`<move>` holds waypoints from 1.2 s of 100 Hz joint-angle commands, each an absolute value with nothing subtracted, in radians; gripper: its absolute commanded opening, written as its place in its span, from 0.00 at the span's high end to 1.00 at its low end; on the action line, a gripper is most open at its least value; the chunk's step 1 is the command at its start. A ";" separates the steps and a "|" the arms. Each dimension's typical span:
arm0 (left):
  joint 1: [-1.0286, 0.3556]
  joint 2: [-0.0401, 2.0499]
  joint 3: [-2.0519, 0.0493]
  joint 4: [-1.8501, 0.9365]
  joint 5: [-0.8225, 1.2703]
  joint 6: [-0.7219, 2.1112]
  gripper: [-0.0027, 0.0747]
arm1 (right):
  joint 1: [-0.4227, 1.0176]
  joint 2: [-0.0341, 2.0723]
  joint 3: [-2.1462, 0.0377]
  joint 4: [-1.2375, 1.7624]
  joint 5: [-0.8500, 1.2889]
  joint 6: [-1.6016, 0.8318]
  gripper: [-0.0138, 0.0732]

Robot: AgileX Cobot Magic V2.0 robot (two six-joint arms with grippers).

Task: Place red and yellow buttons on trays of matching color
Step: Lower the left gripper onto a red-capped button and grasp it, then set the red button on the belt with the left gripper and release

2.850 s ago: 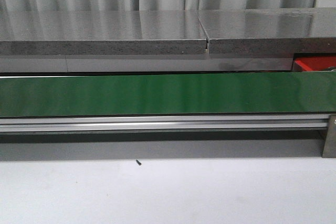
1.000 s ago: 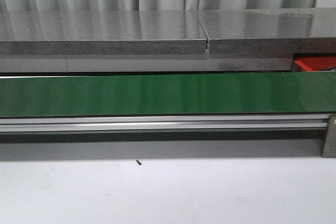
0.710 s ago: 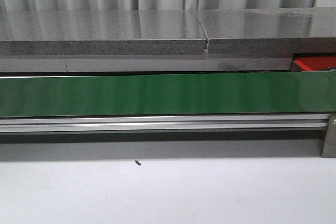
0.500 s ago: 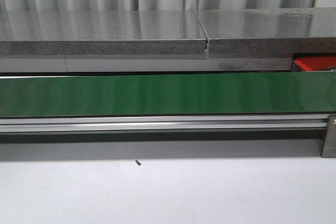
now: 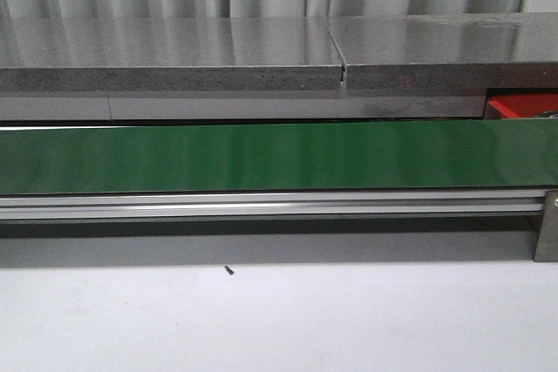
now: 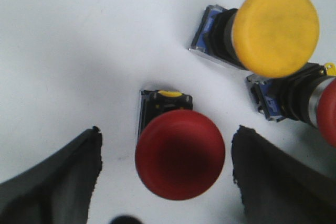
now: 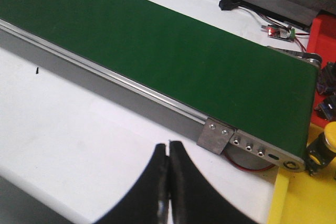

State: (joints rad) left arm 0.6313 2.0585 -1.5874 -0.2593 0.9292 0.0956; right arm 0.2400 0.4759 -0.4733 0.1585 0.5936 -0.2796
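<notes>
Red button [image 6: 180, 153] — between spread left fingers [image 6: 50, 182].

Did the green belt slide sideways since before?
Cannot tell. In the front view the green belt looks the same against the grey ledge, and its plain surface would hide running.

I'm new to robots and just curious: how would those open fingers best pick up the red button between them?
By the red button's round cap, from straight above. It stands cap-up between the left gripper's open fingers, so closing on opposite sides of the dome looks simplest.
</notes>
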 commanded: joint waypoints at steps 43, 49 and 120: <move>0.635 1.980 -1.610 -0.277 0.924 0.121 0.65 | 0.239 0.476 -0.500 0.163 0.532 -0.288 0.97; 0.635 1.953 -1.610 -0.277 0.924 0.123 0.65 | 0.239 0.476 -0.500 0.163 0.532 -0.288 0.97; 0.537 1.611 -1.479 -0.334 0.943 0.143 0.66 | 0.239 0.476 -0.500 0.163 0.532 -0.288 0.97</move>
State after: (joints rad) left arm 0.5583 1.6627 -1.4645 -0.3031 0.9680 0.1392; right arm 0.2400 0.4759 -0.4733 0.1585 0.5936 -0.2796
